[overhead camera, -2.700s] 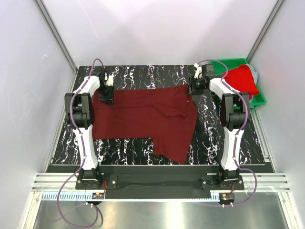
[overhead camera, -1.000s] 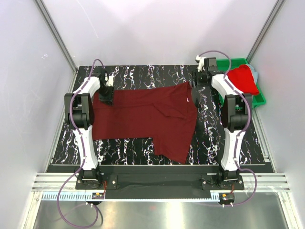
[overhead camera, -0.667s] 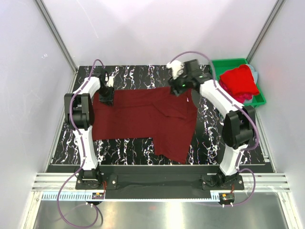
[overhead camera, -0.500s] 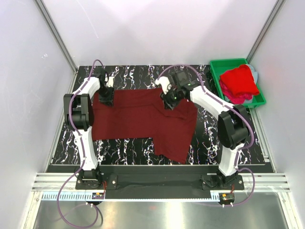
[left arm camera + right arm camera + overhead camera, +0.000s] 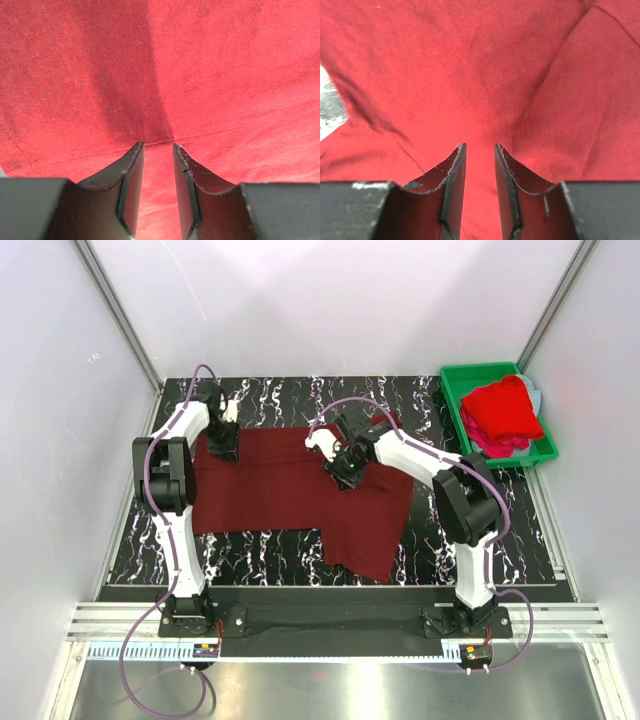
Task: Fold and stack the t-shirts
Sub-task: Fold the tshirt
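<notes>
A dark maroon t-shirt [image 5: 290, 485] lies spread on the black marbled table [image 5: 440, 510], one part folded over at its right. My left gripper [image 5: 224, 445] rests at the shirt's far left corner. In the left wrist view its jaws stand narrowly open, tips [image 5: 157, 145] down on a seam of the cloth [image 5: 200, 75]. My right gripper [image 5: 345, 472] is over the shirt's far middle. It too is narrowly open [image 5: 480, 145], tips close above the cloth [image 5: 470, 65] with nothing pinched between them. A bright red t-shirt [image 5: 505, 410] lies bunched in the bin on a pink one [image 5: 497, 448].
The green plastic bin [image 5: 463, 375] stands at the table's far right corner. Grey walls and aluminium posts close in the table on three sides. A patch of bare table [image 5: 330, 100] shows at the left of the right wrist view.
My right arm has swung left from beside the bin to over the shirt's far middle, and its jaws have narrowed. The left gripper and the shirt have not moved.
</notes>
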Action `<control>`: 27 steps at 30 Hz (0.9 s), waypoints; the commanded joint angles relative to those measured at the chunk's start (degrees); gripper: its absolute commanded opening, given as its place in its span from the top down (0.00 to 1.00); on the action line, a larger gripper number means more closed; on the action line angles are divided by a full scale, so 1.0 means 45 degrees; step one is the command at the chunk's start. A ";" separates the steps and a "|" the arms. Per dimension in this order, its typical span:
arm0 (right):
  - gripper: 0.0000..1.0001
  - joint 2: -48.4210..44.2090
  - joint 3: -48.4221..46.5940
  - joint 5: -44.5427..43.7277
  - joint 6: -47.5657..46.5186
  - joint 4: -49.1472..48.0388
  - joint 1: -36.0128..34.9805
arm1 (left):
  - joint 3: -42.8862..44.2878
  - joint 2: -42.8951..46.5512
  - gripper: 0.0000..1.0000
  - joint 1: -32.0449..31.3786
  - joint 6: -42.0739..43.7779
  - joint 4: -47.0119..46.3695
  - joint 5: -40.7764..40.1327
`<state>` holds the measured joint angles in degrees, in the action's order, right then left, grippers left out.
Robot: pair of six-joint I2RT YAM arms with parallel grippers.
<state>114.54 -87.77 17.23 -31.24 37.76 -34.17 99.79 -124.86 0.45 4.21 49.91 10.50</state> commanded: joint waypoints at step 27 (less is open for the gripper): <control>1.00 0.0874 -0.1180 -0.2970 -0.0537 -0.1554 -0.0180 | -0.0124 0.0813 0.65 -0.0041 -0.0154 -0.0173 0.0283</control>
<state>121.03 -90.74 6.02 -32.56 33.45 -35.24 99.46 -124.86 0.45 3.99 49.91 10.59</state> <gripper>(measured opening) 0.010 0.345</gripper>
